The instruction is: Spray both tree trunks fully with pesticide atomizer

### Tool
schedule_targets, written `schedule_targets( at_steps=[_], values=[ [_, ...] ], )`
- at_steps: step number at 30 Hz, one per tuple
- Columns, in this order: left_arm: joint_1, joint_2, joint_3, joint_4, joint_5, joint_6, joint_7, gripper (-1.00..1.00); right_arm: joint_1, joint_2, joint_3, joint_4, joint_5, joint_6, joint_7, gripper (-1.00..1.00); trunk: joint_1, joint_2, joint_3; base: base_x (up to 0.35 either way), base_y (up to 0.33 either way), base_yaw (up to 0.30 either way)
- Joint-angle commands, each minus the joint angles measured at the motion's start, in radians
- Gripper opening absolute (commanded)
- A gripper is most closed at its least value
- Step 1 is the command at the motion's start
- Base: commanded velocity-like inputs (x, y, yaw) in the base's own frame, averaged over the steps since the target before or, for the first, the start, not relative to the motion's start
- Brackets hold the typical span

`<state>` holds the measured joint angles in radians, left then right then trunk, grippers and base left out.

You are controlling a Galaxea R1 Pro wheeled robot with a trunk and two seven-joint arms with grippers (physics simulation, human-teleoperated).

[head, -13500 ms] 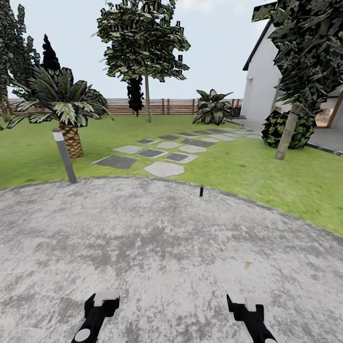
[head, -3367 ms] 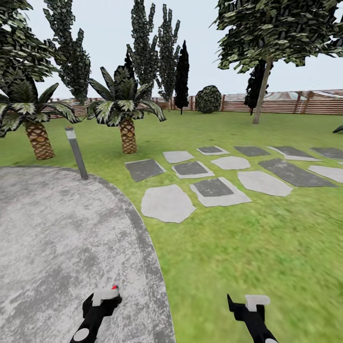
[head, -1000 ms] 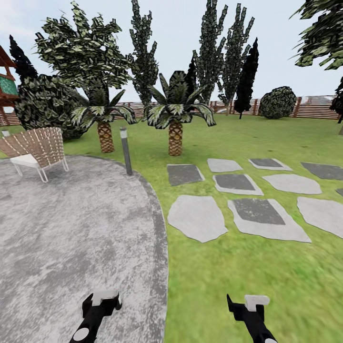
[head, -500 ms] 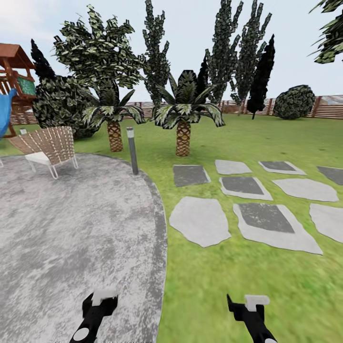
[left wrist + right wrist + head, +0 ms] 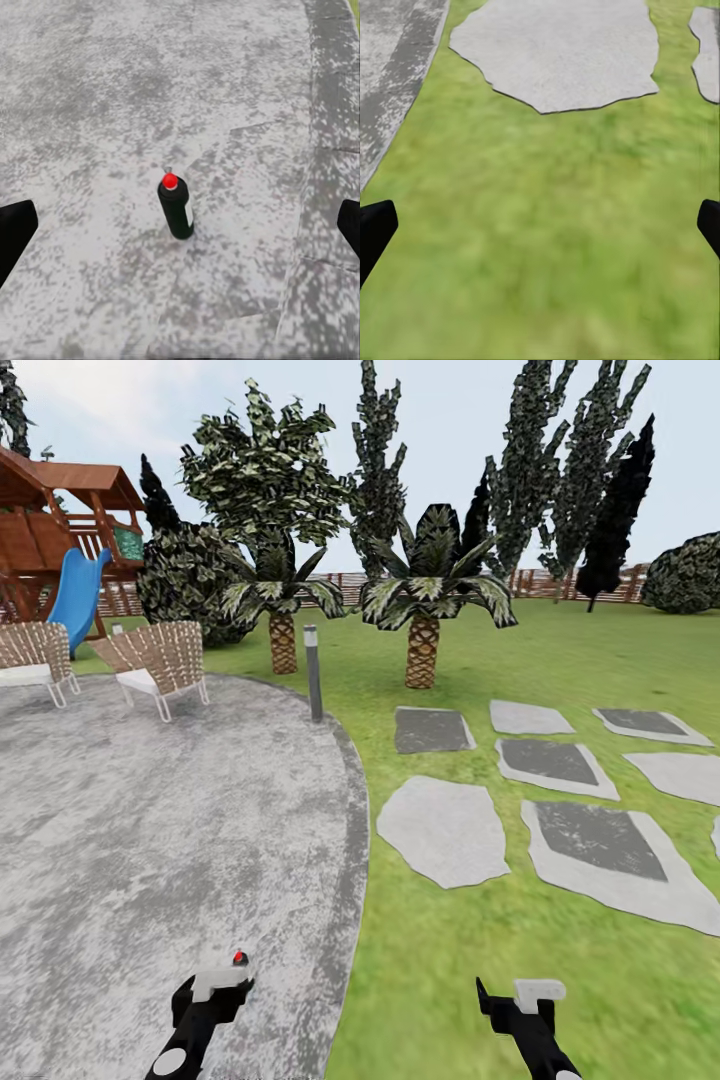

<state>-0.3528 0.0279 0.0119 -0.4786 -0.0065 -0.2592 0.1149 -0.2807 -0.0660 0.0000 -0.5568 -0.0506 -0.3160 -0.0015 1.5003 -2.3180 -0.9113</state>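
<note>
two wicker chairs (image 5: 160, 660) stand at the far edge of the grey patio (image 5: 150, 830), near a slim bollard light (image 5: 313, 672). behind them are a wooden playset (image 5: 55, 530) with a blue slide (image 5: 78, 600). two short palms (image 5: 425, 595) grow on the grass beside flat stepping stones (image 5: 445, 830).

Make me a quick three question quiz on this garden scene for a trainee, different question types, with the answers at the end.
1. True or false: the atomizer stands upright on the patio.
2. What colour is its cap? A) red B) yellow C) blue
3. Fill in: the right gripper hangs over ____.

Key: 1 true; 2 A; 3 grass.
</note>
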Motion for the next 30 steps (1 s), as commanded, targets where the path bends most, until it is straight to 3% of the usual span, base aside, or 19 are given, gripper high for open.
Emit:
schedule_targets(
  at_steps=[1, 13, 15, 16, 18, 20, 21, 24, 30],
  values=[
    [0.000, 0.000, 0.000, 0.000, 0.000, 0.000, 0.002, 1.00, 0.000, 0.000, 0.000, 0.000, 0.000, 0.000, 0.000, 1.00, 0.000, 0.000, 0.000, 0.077, -0.229, 0.277],
    [-0.005, 0.001, 0.033, -0.076, -0.005, -0.001, 0.043, 1.00, 0.000, 0.000, -0.002, 0.049, -0.001, -0.002, -0.001, 1.00, 0.000, 0.000, 0.000, 0.212, -0.198, 0.277],
    [-0.008, 0.001, 0.028, -0.110, -0.009, 0.003, 0.041, 1.00, 0.000, -0.001, -0.004, 0.055, -0.001, -0.007, -0.003, 1.00, 0.000, 0.000, 0.000, 0.275, -0.162, 0.176],
    [-0.002, 0.001, 0.025, -0.189, -0.011, 0.015, 0.040, 1.00, 0.000, -0.001, -0.007, 0.052, -0.001, -0.038, -0.003, 1.00, 0.000, 0.000, 0.000, 0.281, -0.151, 0.029],
    [0.001, -0.001, 0.024, -0.243, -0.020, 0.034, 0.040, 1.00, 0.000, -0.002, -0.007, 0.050, -0.001, -0.060, -0.002, 1.00, 0.000, 0.000, 0.000, 0.283, -0.146, 0.015],
    [0.003, -0.007, 0.024, -0.339, -0.096, 0.105, 0.042, 1.00, 0.000, -0.004, -0.005, 0.049, 0.001, -0.073, 0.001, 1.00, 0.000, 0.000, 0.000, 0.289, -0.132, 0.004],
    [0.003, -0.011, 0.028, -0.403, -0.176, 0.178, 0.046, 1.00, 0.000, -0.006, -0.003, 0.032, 0.002, -0.076, 0.003, 1.00, 0.000, 0.000, 0.000, 0.292, -0.126, 0.001],
    [0.003, -0.017, 0.028, -0.427, -0.224, 0.223, 0.067, 1.00, 0.000, -0.012, -0.003, -0.014, 0.004, -0.076, 0.003, 1.00, 0.000, 0.000, 0.000, 0.292, -0.111, 0.001],
    [0.001, -0.035, 0.023, -0.422, -0.235, 0.239, 0.085, 1.00, -0.002, -0.015, -0.004, -0.083, 0.003, -0.067, 0.004, 1.00, 0.000, 0.000, 0.000, 0.142, -0.024, 0.000]
  ],
)
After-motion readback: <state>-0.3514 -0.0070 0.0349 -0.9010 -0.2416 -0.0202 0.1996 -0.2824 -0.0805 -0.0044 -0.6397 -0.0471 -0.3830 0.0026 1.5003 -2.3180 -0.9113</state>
